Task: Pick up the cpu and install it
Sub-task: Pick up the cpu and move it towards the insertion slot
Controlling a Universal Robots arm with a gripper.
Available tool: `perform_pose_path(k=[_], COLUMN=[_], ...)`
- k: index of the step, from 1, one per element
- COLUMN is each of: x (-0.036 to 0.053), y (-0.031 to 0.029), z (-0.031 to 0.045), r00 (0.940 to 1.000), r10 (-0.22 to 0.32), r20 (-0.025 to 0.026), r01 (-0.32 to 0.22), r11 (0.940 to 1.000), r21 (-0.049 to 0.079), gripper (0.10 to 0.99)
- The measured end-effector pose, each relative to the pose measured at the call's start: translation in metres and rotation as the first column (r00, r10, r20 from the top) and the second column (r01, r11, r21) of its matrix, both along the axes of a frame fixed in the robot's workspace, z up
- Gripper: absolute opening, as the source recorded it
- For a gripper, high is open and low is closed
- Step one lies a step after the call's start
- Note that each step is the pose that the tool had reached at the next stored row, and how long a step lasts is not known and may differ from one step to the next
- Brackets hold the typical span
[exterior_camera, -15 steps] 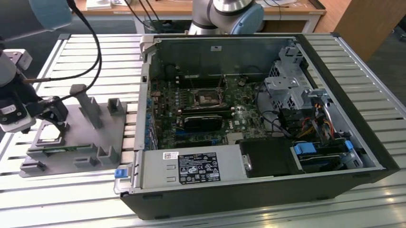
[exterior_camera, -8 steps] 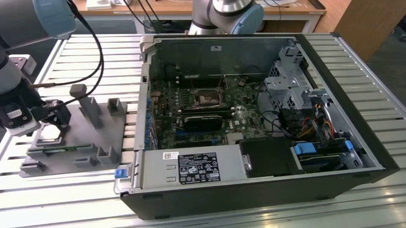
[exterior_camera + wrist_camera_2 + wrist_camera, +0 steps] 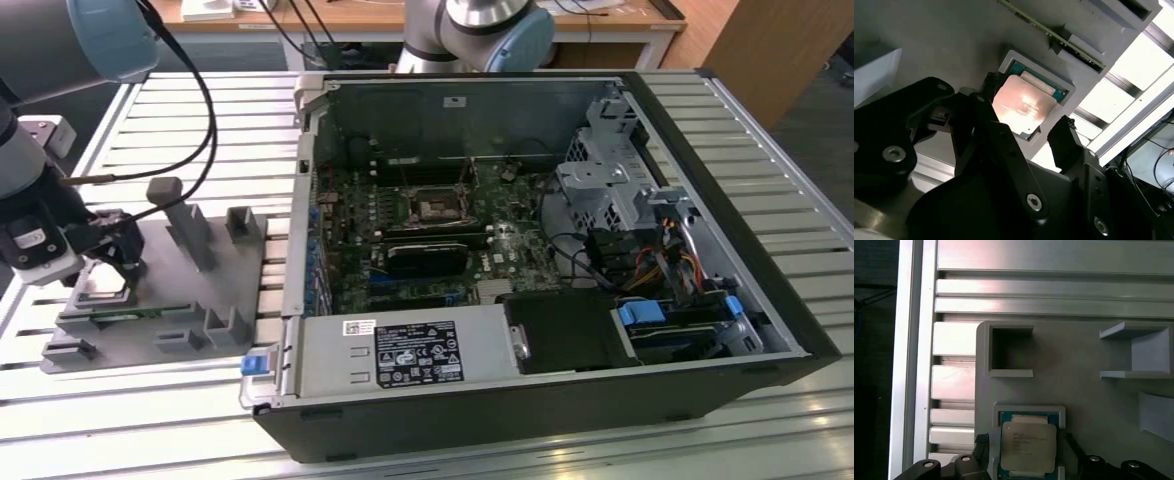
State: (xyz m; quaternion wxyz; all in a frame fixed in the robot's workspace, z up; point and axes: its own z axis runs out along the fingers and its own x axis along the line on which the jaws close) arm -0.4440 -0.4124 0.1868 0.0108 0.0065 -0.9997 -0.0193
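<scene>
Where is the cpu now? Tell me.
The cpu sits in its pocket on the grey fixture plate, inside the open gripper, at the exterior view's left.

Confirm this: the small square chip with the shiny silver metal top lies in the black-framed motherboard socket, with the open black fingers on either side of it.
Wrong place. The small square silver-topped cpu lies in a recess of the grey plastic fixture, as both wrist views show, with the open black fingers on either side of it.
</scene>
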Motion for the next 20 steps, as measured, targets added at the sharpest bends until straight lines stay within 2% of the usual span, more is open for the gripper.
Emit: perform_pose_path(k=[1,2,10,16,17,20], x=[-0.0001,-0.0001,0.0008,0.0007,0.0007,0.0007], y=[0.0,0.0001,0.0022,0.0028,0.0029,0.0035], z=[-0.0017,-0.0033,-0.004,-0.0034,-0.0033,-0.0024], r00=[1.0,1.0,1.0,1.0,1.0,1.0], r10=[0.0,0.0,0.0,0.0,0.0,0.0], r20=[-0.0002,-0.0001,-0.0001,0.0056,0.0058,0.0072], r01=[0.0,0.0,0.0,0.0,0.0,0.0], r11=[1.0,1.0,1.0,1.0,1.0,1.0], r21=[0.0,0.0,0.0,0.0,0.0,0.0], gripper=[0.722,0.655,0.655,0.639,0.569,0.569])
